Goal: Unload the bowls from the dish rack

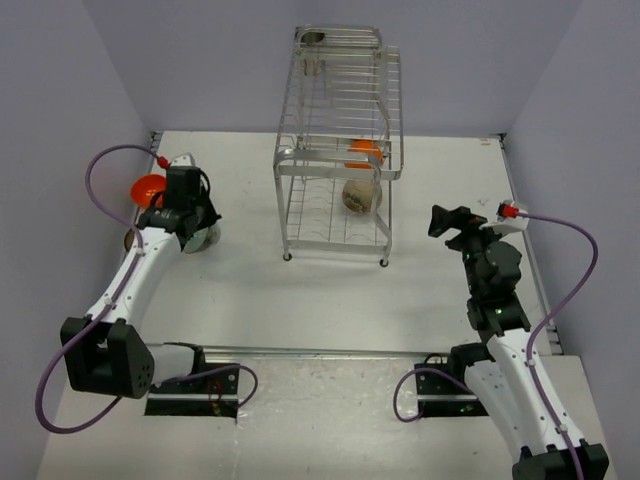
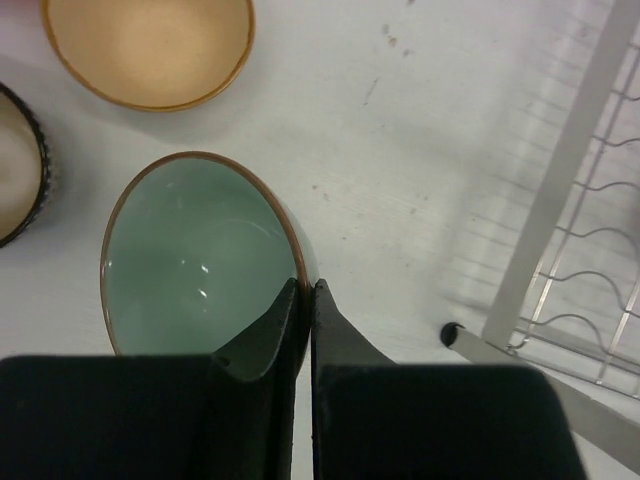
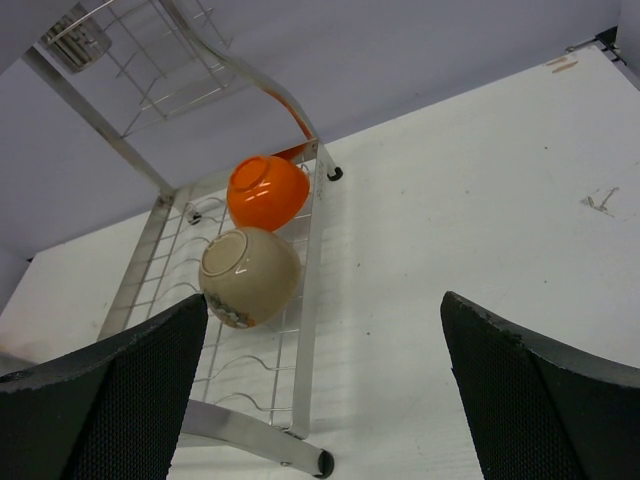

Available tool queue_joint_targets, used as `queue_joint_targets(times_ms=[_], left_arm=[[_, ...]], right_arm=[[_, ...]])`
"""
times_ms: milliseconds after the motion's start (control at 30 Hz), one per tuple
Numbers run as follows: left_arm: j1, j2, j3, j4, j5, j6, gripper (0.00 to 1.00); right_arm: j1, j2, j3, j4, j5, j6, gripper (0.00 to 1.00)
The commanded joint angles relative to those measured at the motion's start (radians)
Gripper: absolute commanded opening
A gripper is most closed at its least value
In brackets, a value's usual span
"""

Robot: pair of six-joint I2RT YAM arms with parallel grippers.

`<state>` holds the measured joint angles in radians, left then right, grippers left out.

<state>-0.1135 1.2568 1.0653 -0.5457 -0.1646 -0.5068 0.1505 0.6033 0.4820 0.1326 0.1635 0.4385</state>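
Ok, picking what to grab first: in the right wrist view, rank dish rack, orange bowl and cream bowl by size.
dish rack, by far
cream bowl and orange bowl: alike; cream sits nearer the camera, so unranked

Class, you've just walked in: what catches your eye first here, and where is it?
A tall silver wire dish rack stands mid-table at the back, with a bright orange bowl and a cream-beige bowl on their sides in its lower tier. At left, the left gripper pinches the rim of a pale mint green bowl above the table; the right gripper gapes open toward the rack.
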Motion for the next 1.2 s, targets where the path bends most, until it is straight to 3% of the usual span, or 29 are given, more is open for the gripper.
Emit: queue_joint_targets(times_ms=[0,533,1167], left_arm=[[0.000,0.015,-0.025,-0.002,-0.110,0.074,0.00],[0.000,0.207,0.013,-0.025,-0.332,0.105,0.00],[-0.002,0.458,0.185,0.004,-0.377,0.083,0.00]], right_arm=[[0.004,-0.016,0.029,0.002,-0.013,0.008,0.99],[0.006,0.003,0.020,0.021,-0.032,0.014,0.99],[0.012,0.007,0.013,0.027,-0.025,0.012,0.99]])
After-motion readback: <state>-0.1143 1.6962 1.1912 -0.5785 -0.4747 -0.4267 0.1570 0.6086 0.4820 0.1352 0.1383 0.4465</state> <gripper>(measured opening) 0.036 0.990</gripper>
